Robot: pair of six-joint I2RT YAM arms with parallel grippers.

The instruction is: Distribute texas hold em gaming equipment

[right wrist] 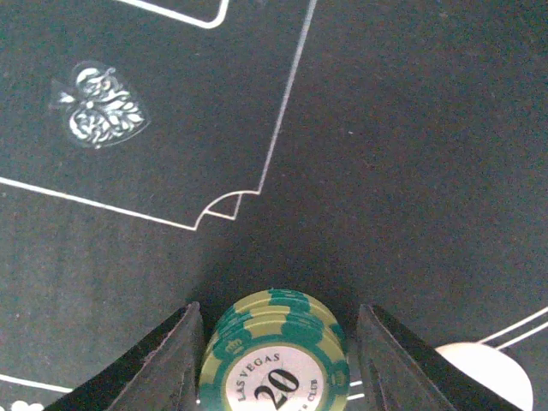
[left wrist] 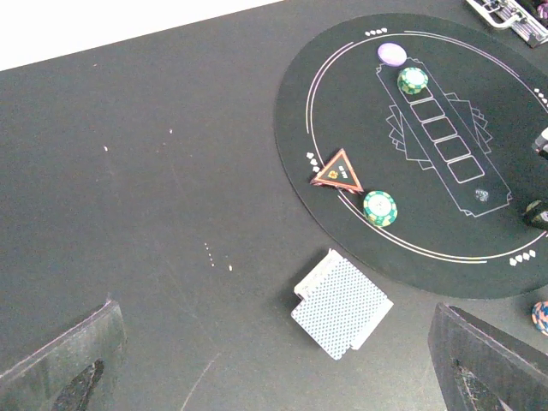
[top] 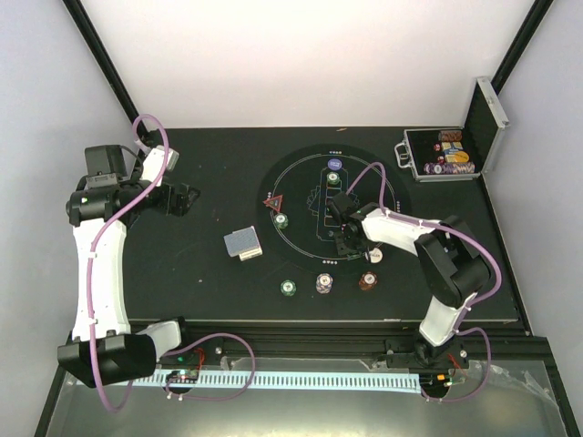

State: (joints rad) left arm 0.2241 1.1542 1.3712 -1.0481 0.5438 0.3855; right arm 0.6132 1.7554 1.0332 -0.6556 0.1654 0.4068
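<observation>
green chips (right wrist: 274,381) sit inside right pincer (right wrist: 281,347), white disc (right wrist: 481,374) beside.

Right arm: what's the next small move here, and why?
Probably open the right tool a little wider, then lift straight up. The green chip stack looks flat on the mat between the jaws, with a slight gap on one side; whether it is pinched is unclear.

Grn/wht chips (right wrist: 274,364), gry-blue cards (left wrist: 341,304)
</observation>
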